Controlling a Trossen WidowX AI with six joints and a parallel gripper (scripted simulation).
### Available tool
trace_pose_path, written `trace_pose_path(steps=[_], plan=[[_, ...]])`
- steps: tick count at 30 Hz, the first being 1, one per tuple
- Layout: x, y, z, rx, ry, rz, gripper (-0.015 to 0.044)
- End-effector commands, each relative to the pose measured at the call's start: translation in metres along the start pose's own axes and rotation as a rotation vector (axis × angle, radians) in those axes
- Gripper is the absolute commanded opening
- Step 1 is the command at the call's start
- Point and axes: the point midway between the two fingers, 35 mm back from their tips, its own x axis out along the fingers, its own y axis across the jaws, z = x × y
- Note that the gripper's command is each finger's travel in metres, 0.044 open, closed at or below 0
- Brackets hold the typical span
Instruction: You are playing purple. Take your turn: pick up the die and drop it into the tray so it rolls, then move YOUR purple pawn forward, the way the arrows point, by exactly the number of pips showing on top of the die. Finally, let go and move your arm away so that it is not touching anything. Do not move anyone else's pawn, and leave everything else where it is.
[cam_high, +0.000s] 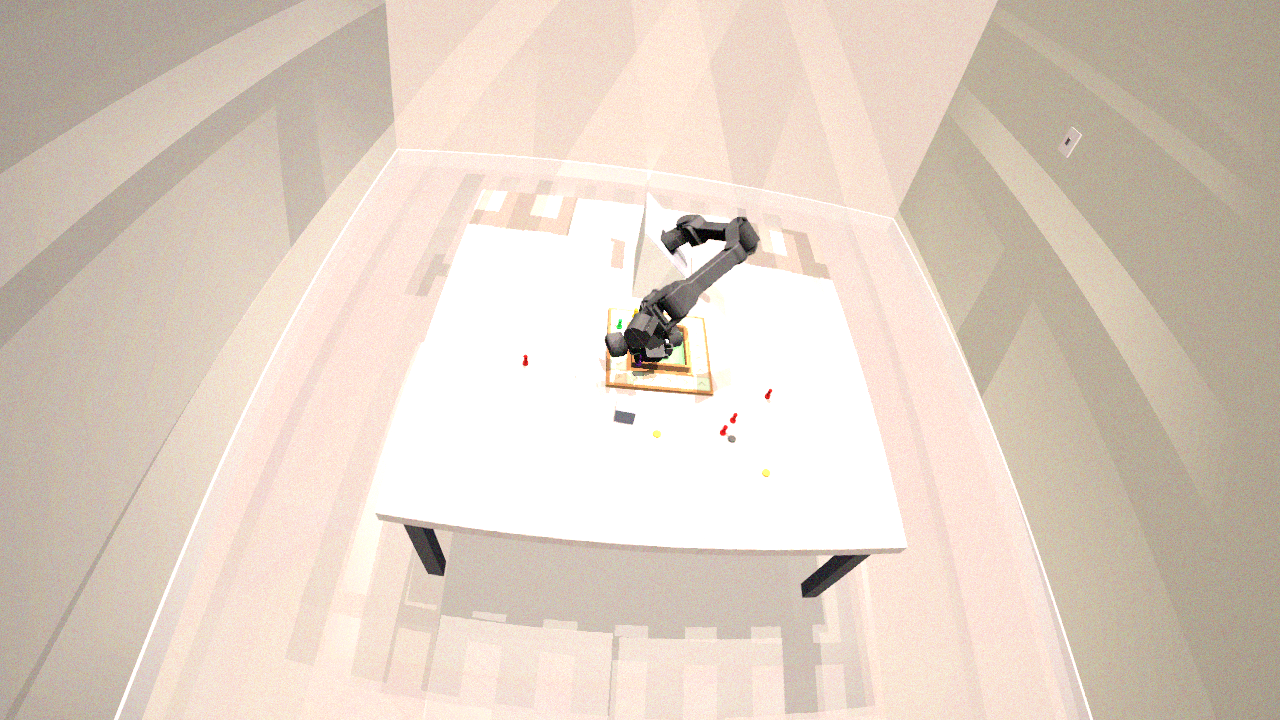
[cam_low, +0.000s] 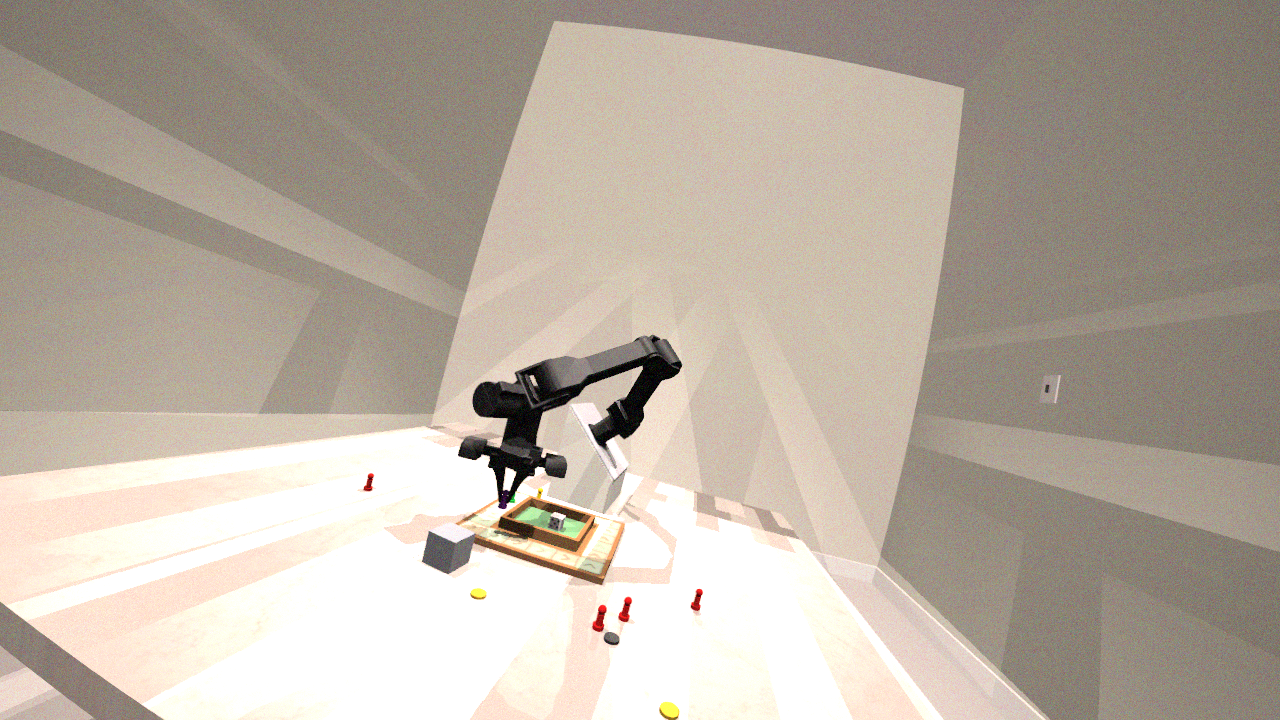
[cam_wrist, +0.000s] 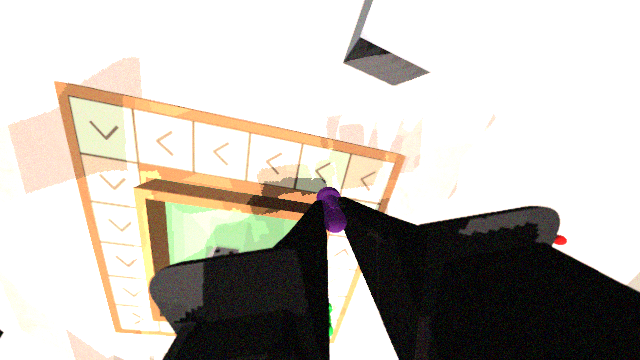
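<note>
My gripper (cam_low: 503, 502) (cam_wrist: 330, 205) is shut on the purple pawn (cam_low: 504, 497) (cam_wrist: 334, 217) and holds it upright or nearly so, raised above the board (cam_high: 657, 388) (cam_low: 537, 559) (cam_wrist: 200, 115) near the tray's edge. The tray (cam_low: 565, 539) (cam_wrist: 143, 230) has a wooden rim and green floor. The white die (cam_low: 556, 521) (cam_wrist: 223, 251) lies inside it; its top pips are too small in the exterior view and mostly hidden by a finger in the wrist view. Arrows mark the squares around the tray. A green pawn (cam_high: 619, 324) (cam_low: 512, 499) (cam_wrist: 330, 321) stands behind.
A yellow pawn (cam_low: 539, 493) stands at the board's back. A grey block (cam_high: 624, 417) (cam_low: 448, 547) (cam_wrist: 385, 62) is in front. Several red pawns (cam_high: 525, 360) (cam_low: 696, 600), yellow discs (cam_high: 657, 434) (cam_low: 478, 592) and a dark disc (cam_high: 731, 438) (cam_low: 611, 638) lie around. A tilted white panel stands by the arm's base.
</note>
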Motion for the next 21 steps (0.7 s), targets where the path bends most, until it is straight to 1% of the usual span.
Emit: trace_pose_path(steps=[1,7,21], plan=[[0.008,-0.001,0.003,0.010,-0.008,0.004,0.0000],[0.036,-0.001,0.004,0.010,-0.009,0.005,0.0000],[0.047,-0.001,0.004,0.010,-0.009,0.006,0.0000]])
